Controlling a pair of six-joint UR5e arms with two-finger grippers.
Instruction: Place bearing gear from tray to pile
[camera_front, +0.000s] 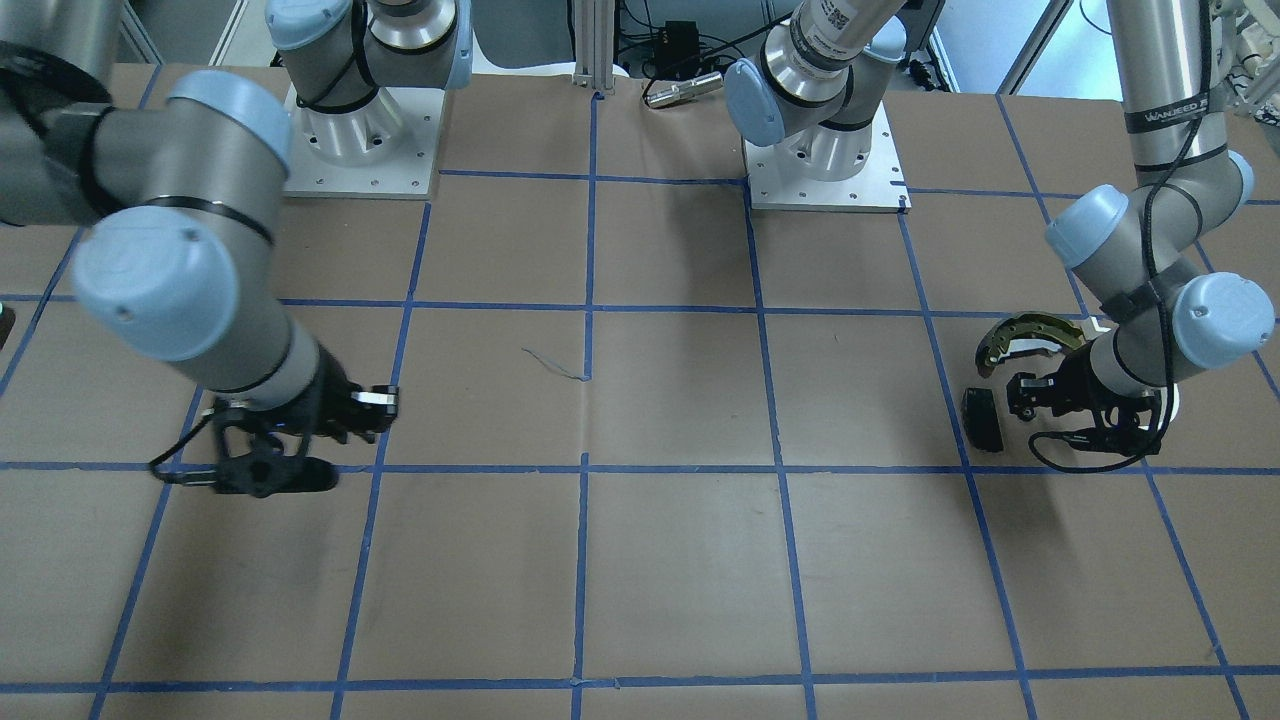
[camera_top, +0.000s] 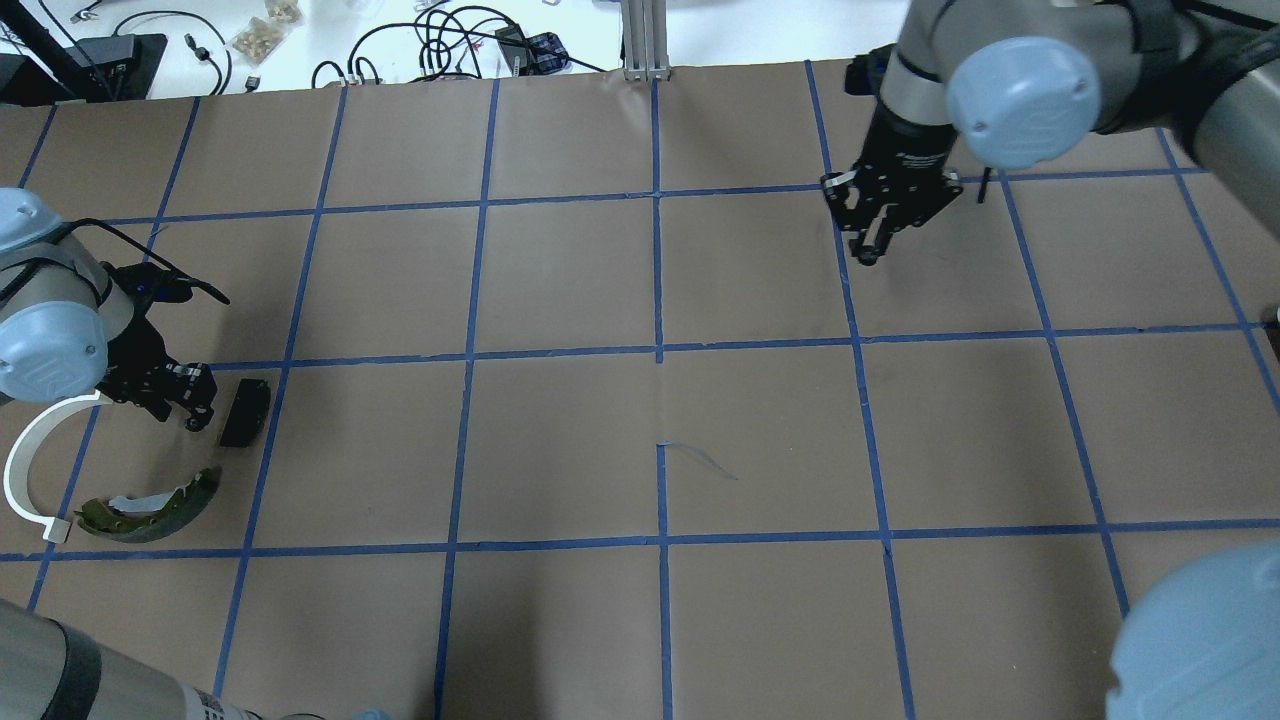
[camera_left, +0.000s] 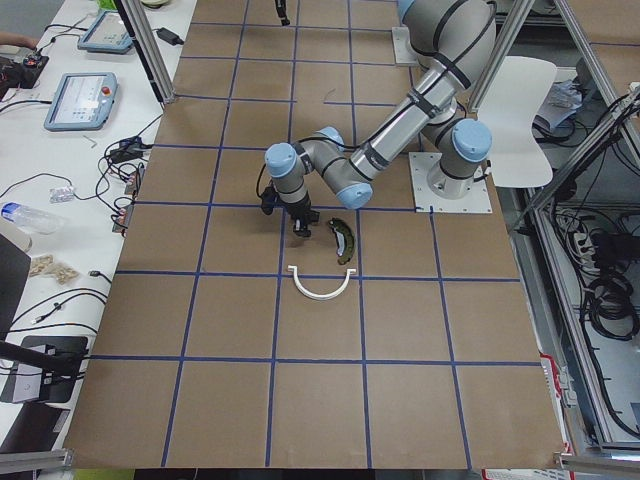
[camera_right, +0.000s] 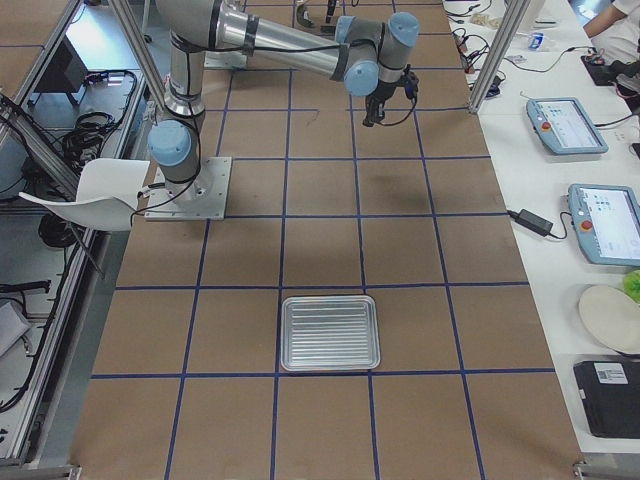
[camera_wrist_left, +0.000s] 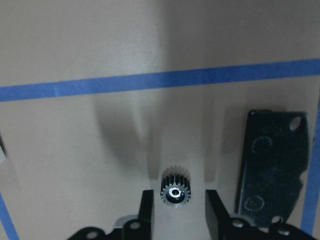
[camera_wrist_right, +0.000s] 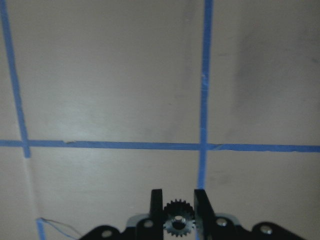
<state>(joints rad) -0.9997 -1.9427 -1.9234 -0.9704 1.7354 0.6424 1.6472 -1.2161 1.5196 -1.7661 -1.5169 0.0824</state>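
My left gripper (camera_top: 190, 402) sits low just beside the black pad (camera_wrist_left: 272, 167) with its fingers spread. The bearing gear (camera_wrist_left: 174, 192) is between them with a gap on each side, bore facing the wrist camera. I think it rests on the surface (camera_front: 680, 560), though the view is too dim to be sure. To finish cleanly I would lift straight up with no sideways drift. That way neither finger clips the teeth and rolls the gear off from the pad, the brake shoe (camera_top: 150, 512) and the white arc (camera_top: 22, 455) lying near the pad. My right gripper (camera_top: 868, 245), well apart from the pad, pinches a second gear (camera_wrist_right: 179, 219). The surface is brown paper gridded with blue tape. The tray (camera_right: 330, 335) lies far from the pad, and teach pendants (camera_right: 565, 125) sit on a side bench.
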